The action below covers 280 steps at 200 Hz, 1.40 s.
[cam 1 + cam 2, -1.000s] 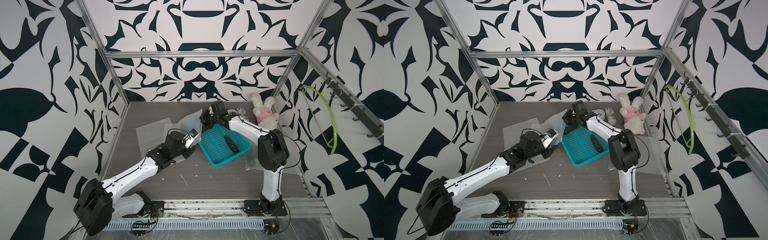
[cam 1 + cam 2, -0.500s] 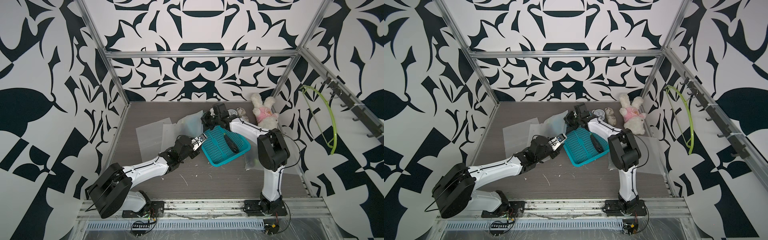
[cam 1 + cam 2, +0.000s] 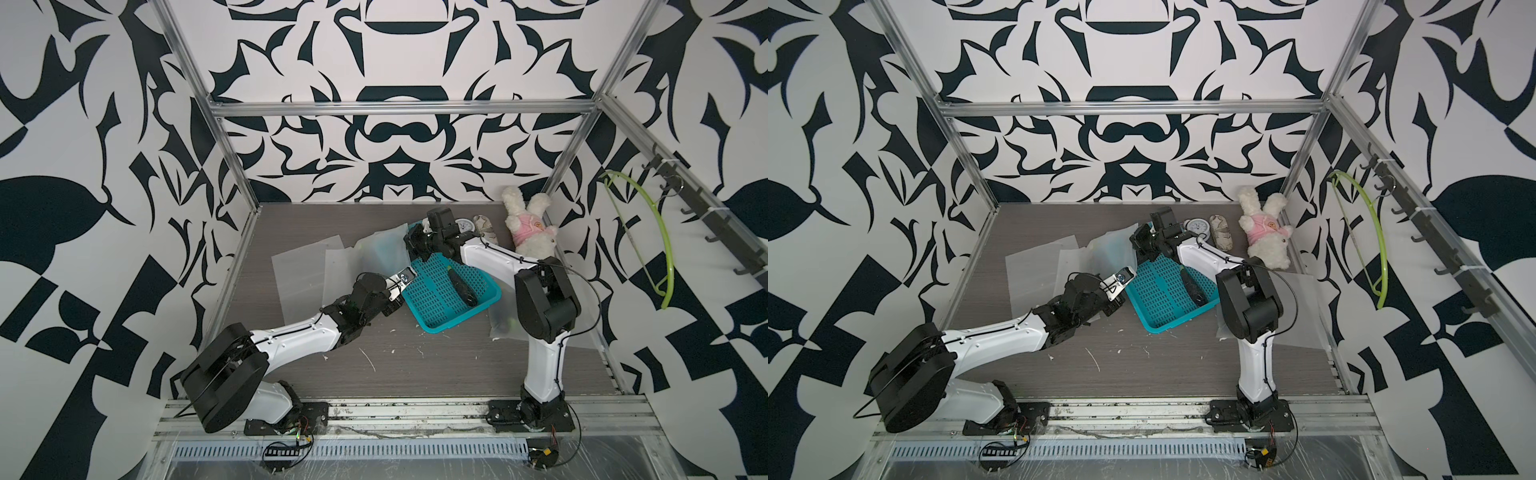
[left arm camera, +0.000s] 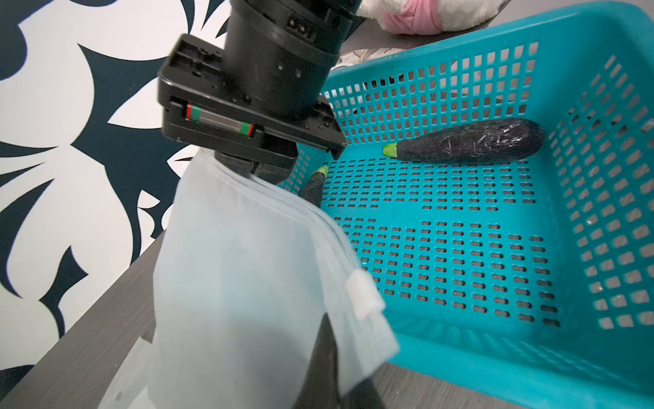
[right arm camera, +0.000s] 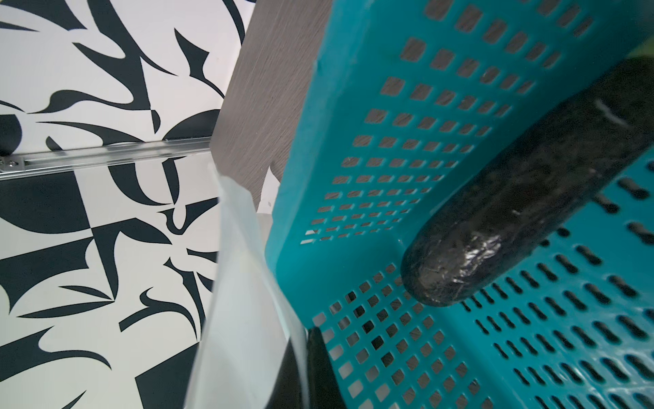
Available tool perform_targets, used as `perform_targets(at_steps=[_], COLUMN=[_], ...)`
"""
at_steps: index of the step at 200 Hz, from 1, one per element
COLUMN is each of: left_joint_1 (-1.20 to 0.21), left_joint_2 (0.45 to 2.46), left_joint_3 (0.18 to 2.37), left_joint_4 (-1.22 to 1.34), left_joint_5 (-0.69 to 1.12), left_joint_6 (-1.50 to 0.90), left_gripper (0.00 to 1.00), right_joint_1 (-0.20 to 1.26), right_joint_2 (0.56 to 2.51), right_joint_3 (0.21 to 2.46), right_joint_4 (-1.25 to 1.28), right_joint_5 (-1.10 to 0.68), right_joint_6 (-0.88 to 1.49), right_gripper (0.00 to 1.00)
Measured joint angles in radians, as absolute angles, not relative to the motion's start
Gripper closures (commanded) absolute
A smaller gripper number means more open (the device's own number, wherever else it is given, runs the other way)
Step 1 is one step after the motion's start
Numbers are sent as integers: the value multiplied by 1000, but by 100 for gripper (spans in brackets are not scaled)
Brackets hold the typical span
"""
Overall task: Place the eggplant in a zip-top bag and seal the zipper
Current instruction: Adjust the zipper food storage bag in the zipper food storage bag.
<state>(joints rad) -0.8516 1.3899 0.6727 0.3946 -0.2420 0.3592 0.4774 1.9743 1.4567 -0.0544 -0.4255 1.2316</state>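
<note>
Currently the eggplant [image 3: 461,286] lies loose in the basket [image 3: 457,328], toward its right side, well apart from the bag [image 4: 240,283]. Both end effectors are clamped on that bag's zipper edge: the right end effector [image 4: 247,168] pinches the far end, and the left end effector [image 4: 323,333] pinches the near end, just beside the white slider [image 4: 364,294]. Held so, the bag hangs raised over the basket's left rim. More clear bags [image 3: 299,278] lie flat on the surface [image 3: 415,365] to the left. A plush rabbit [image 3: 528,232] sits in the far right corner.
</note>
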Motion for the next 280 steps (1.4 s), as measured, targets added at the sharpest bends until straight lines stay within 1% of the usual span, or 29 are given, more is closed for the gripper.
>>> perform_targets(at_steps=[11, 20, 38, 56, 70, 101, 114, 136, 160, 178, 213, 232, 257, 264, 280], left_joint_1=[-852, -852, -852, -852, -851, -833, -798, -694, -597, -533, -411, -383, -381, -382, -382], left_joint_2=[1378, 1364, 1325, 1271, 1231, 1174, 1149, 1122, 1123, 1138, 1217, 1263, 1333, 1349, 1368], left_joint_3=[673, 673, 673, 672, 672, 675, 690, 752, 840, 909, 1048, 1109, 1181, 1195, 1216], left_joint_4=[388, 380, 366, 351, 343, 255, 170, 39, -80, -178, -368, -464, -586, -616, -674], left_joint_5=[-248, -252, -262, -271, -278, -259, -206, -100, 10, 128, 394, 484, 569, 582, 600], left_joint_6=[359, 360, 361, 365, 364, 363, 358, 329, 302, 295, 295, 305, 329, 335, 345], left_gripper=[100, 100, 100, 100, 100, 100, 100, 100, 100, 100, 100, 100, 100, 100, 100], right_joint_1=[477, 477, 475, 472, 471, 465, 459, 443, 431, 425, 426, 427, 439, 445, 469], right_joint_2=[1971, 1968, 1959, 1940, 1916, 1854, 1827, 1780, 1754, 1732, 1610, 1535, 1493, 1487, 1482], right_joint_3=[1449, 1446, 1446, 1444, 1442, 1442, 1433, 1400, 1396, 1383, 1209, 1123, 1106, 1106, 1106], right_joint_4=[-54, -54, -56, -57, -57, -80, -87, -94, -105, -101, 17, 83, 133, 147, 161], right_joint_5=[-426, -426, -427, -428, -433, -456, -469, -503, -562, -614, -706, -758, -829, -849, -881], right_joint_6=[1230, 1227, 1210, 1179, 1155, 1052, 984, 855, 705, 580, 342, 205, 33, -17, -109], right_gripper=[100, 97, 87, 80, 78, 78, 78, 78, 79, 79, 78, 77, 75, 73, 67])
